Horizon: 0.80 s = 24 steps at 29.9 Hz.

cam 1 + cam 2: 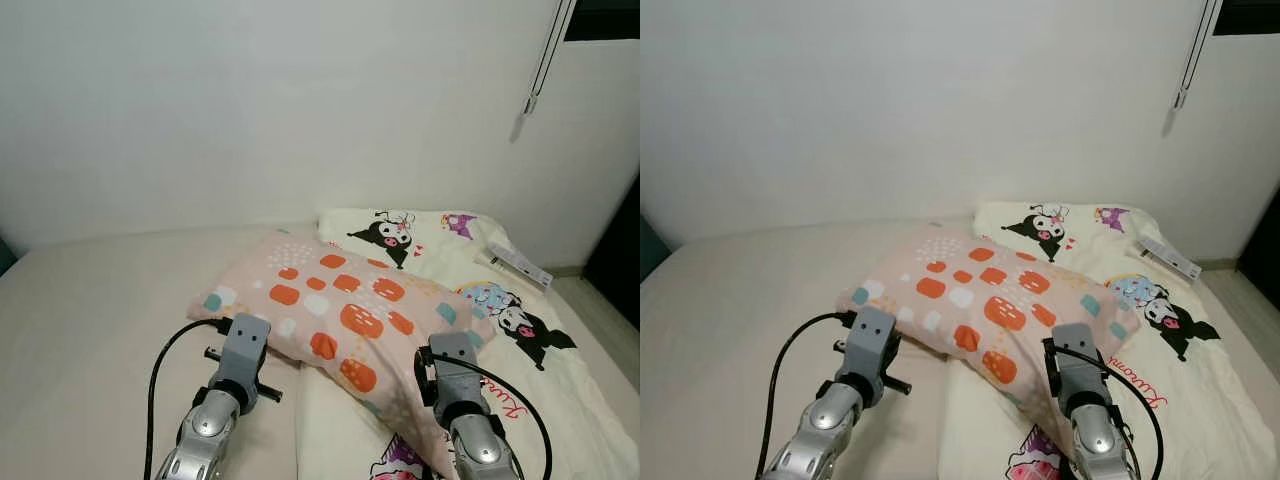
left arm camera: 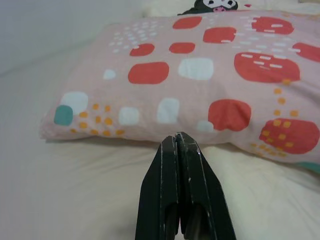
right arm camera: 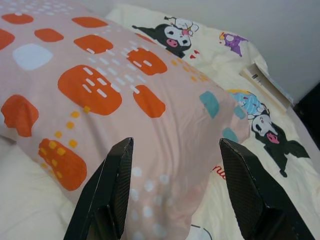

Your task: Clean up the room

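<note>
A pink pillow (image 1: 340,310) with orange, white and teal patches lies across the bed, half on the beige sheet (image 1: 90,320) and half on a cream quilt (image 1: 470,260) printed with black cartoon figures. My left gripper (image 2: 180,139) is shut with nothing in it. It hovers low over the sheet, just short of the pillow's near left edge. My right gripper (image 3: 176,144) is open, and its two fingers straddle the pillow's near right end from above. I cannot tell whether they touch the pillow.
A narrow white box (image 1: 520,265) lies on the quilt near the far right edge of the bed. A white wall (image 1: 250,110) runs behind the bed, with a blind cord (image 1: 540,70) hanging at the right. A strip of grey floor borders the bed's right side.
</note>
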Tool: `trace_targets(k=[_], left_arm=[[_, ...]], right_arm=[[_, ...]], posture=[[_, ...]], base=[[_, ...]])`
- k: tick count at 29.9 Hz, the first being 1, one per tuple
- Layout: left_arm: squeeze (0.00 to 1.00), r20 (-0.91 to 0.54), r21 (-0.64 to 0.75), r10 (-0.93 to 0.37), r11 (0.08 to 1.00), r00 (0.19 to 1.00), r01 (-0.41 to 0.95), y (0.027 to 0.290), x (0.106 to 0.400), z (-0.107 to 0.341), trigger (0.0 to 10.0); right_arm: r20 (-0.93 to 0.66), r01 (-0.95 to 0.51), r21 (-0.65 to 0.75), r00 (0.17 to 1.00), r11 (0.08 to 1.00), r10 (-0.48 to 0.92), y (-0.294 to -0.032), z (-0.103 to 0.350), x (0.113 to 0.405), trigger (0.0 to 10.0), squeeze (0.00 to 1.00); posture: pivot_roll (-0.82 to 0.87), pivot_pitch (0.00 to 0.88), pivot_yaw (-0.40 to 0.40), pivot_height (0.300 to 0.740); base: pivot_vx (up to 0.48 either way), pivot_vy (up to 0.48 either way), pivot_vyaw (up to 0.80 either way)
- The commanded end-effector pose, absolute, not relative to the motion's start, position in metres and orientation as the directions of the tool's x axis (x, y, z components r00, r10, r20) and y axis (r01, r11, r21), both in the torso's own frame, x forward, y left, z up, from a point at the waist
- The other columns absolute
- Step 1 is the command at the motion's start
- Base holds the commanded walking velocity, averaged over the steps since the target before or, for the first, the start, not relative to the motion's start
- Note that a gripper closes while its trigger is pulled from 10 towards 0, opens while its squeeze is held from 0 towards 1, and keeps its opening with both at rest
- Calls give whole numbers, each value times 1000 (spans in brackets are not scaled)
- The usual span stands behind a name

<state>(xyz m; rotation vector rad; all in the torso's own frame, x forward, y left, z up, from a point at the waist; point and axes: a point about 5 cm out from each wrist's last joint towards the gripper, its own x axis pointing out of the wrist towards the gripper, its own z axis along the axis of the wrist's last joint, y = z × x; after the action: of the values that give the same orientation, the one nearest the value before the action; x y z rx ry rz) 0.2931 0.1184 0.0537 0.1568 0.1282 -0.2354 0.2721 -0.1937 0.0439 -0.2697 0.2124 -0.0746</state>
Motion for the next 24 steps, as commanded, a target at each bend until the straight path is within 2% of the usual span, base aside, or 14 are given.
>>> trace_targets(k=[1, 5, 10, 22, 24], left_arm=[[0, -183, 145, -210, 961, 961, 237, 122, 291, 46, 10000], [0, -200, 142, -195, 964, 960, 226, 122, 291, 42, 10000], [0, -211, 104, -165, 976, 964, 189, 124, 292, 42, 10000], [0, -203, 133, -167, 972, 965, 196, 126, 294, 42, 10000], [0, -214, 127, -168, 972, 962, 198, 126, 294, 41, 10000]], right_arm=[[-224, 32, -261, 970, 965, -93, -193, 41, 272, 10000, 0], [-231, 25, -255, 969, 967, -86, -190, 40, 271, 10000, 0], [-237, 24, -252, 968, 967, -86, -187, 38, 270, 10000, 0], [-247, 16, -250, 966, 968, -80, -187, 36, 269, 10000, 0], [-247, 17, -250, 966, 968, -80, -187, 36, 269, 10000, 0]], posture=[[-50, 44, 25, 740], [-48, 51, 26, 740], [-46, 56, 24, 740], [-43, 60, 20, 740], [-44, 61, 21, 740]], base=[[0, -480, 0], [0, -480, 0], [0, 0, 0], [0, 0, 0], [0, 480, 0]])
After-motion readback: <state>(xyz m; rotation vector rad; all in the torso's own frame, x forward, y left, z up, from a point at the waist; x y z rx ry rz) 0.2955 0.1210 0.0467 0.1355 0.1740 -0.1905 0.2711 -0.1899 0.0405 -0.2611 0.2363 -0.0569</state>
